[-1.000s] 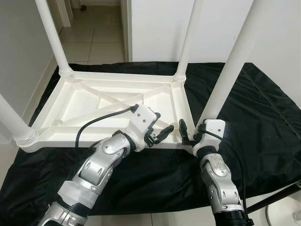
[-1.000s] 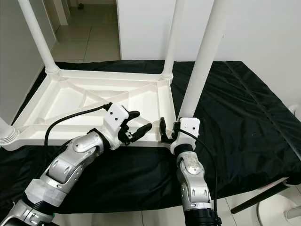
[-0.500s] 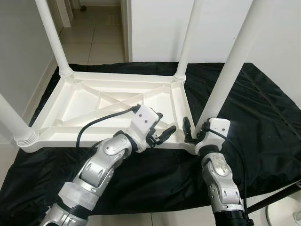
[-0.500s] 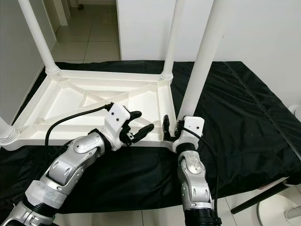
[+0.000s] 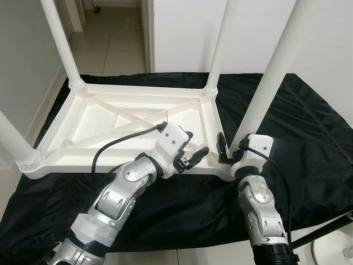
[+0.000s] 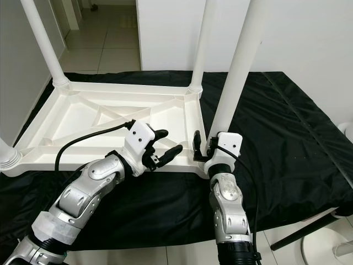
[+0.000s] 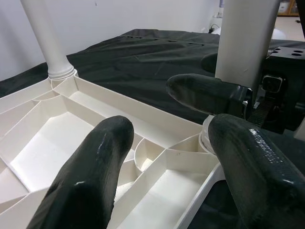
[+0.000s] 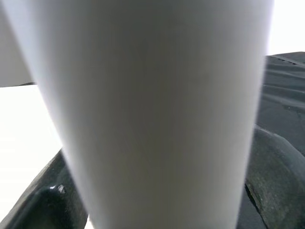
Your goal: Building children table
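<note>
A white plastic children table lies upside down on a black cloth, its four legs pointing up. My left gripper hovers open over the ribbed underside by the near right corner, with nothing between its fingers. My right gripper is at the base of the near right leg, its fingers straddling it. One finger shows on the leg's left with a small gap. Up close, the right wrist view has that leg between both dark fingers.
The black cloth covers the low surface under the table. The other legs stand at far left, far right and near left. A white wall rises behind; a tiled corridor runs off at the back left.
My right gripper has slid forward so its fingers now flank the near right leg. The left gripper has moved slightly right and forward, still open.
</note>
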Controlling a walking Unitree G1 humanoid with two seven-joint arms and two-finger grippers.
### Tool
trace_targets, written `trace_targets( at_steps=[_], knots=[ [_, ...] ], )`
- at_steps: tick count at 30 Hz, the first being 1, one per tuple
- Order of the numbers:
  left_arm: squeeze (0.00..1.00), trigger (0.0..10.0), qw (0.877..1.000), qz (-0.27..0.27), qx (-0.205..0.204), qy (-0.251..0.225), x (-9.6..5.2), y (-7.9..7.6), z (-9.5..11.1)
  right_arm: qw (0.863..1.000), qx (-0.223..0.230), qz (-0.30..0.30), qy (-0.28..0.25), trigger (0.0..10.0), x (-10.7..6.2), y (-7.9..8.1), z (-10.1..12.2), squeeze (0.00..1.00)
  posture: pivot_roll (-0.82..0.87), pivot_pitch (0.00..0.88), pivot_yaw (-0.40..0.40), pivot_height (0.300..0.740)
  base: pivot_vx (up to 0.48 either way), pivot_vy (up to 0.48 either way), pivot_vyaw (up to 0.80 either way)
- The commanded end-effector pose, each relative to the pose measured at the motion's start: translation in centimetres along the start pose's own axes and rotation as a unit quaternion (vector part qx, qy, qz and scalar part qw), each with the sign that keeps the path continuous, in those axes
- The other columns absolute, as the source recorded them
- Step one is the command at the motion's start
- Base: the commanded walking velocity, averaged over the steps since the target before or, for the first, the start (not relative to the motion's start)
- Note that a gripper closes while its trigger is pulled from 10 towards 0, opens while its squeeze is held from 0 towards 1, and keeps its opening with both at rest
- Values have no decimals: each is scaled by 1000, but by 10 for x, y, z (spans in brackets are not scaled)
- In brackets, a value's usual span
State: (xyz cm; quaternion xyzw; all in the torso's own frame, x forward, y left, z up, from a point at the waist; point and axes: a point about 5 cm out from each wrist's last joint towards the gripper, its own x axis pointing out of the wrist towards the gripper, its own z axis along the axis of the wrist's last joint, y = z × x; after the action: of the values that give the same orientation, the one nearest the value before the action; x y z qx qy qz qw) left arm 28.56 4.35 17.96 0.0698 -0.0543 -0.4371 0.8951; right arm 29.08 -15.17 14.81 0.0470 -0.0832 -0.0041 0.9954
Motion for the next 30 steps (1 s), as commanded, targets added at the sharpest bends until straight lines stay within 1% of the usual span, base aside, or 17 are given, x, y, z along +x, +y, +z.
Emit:
trace_targets(
  at_steps=[1, 9, 12, 18, 23, 25, 30],
  knots=[
    [0, 10000, 1000, -18, 6, -1, 1, -3, 3, 1000, 2, -2, 0, 10000, 1, -1, 2, 0, -101, 0, -30, 740, 0, 0, 0],
    [0, 10000, 1000, -19, 9, 0, 0, -3, 5, 1000, 0, -6, -3, 10000, 0, -2, 5, 0, -98, 0, -17, 740, 0, 0, 0],
    [0, 10000, 1000, -19, 8, 1, -2, -3, 4, 1000, 0, -4, -1, 10000, -1, -2, 3, 0, -99, 0, -27, 740, 0, 0, 0],
    [0, 10000, 1000, -21, 10, 0, 0, -2, 7, 1000, 3, -8, -3, 10000, -2, -3, 4, 0, -88, 0, -16, 740, 0, 0, 0],
    [0, 10000, 1000, -22, 9, -2, -1, -3, 7, 1000, 2, -8, -1, 10000, -3, -4, 3, 0, -94, 0, -22, 740, 0, 0, 0],
    [0, 10000, 1000, -16, -1, 2, -4, -1, 5, 1000, 0, -2, 2, 10000, -6, -3, 1, 0, -86, 0, -23, 740, 0, 0, 0],
    [0, 10000, 1000, -25, 2, 4, -4, -2, 6, 1000, -7, 6, -3, 10000, -9, -4, 1, 0, -79, 0, -23, 740, 0, 0, 0]
  ],
)
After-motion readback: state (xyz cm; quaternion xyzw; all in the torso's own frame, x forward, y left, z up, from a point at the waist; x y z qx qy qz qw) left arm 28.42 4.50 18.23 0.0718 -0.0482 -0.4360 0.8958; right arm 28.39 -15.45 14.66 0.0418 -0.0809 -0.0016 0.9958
